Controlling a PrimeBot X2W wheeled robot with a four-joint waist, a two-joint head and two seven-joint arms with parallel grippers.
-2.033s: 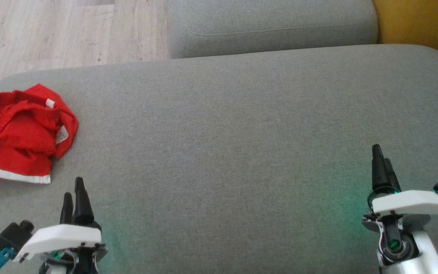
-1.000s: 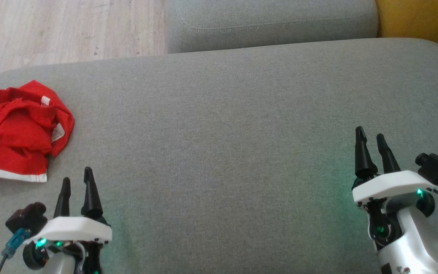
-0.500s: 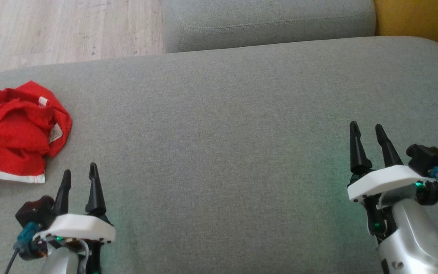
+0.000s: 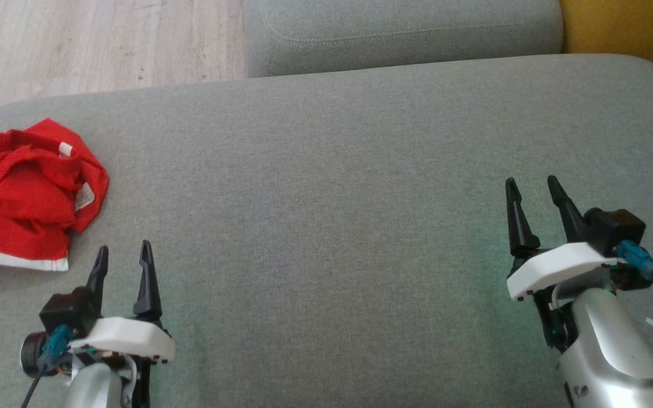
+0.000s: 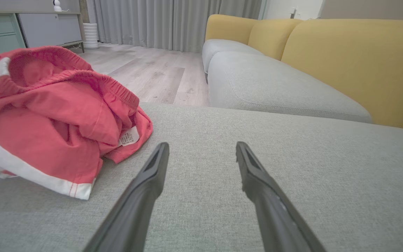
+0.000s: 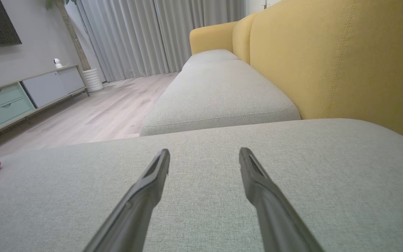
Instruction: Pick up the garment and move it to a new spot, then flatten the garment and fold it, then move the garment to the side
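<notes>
**Wrists Rolled Level, Red Garment Yet to Be Touched**

Both wrists have been rolled over the past two seconds. Each pair of dark fingers, earlier seen stacked edge-on, is now presented side by side in the head view. The right end effector [image 4: 530,181] has also been carried a little toward the middle of the grey sofa cushion [image 4: 326,170]. The left end effector [image 4: 123,248] is held fully spread and empty, as is the right. The red garment [image 4: 20,192] (white-banded shorts, by the look of the elastic waist) is left crumpled at the cushion's far left edge. It lies just ahead and to the left of the left fingers without touching them, and well apart from the right arm. The first step, picking up, is judged to be in hand, with nothing yet lifted. For the next move, the left end effector would need to be swung left and lowered onto a raised fold. It would then need to be closed on enough cloth that the heap is carried whole to the bare middle of the cushion, where flattening and folding can be done.
</notes>
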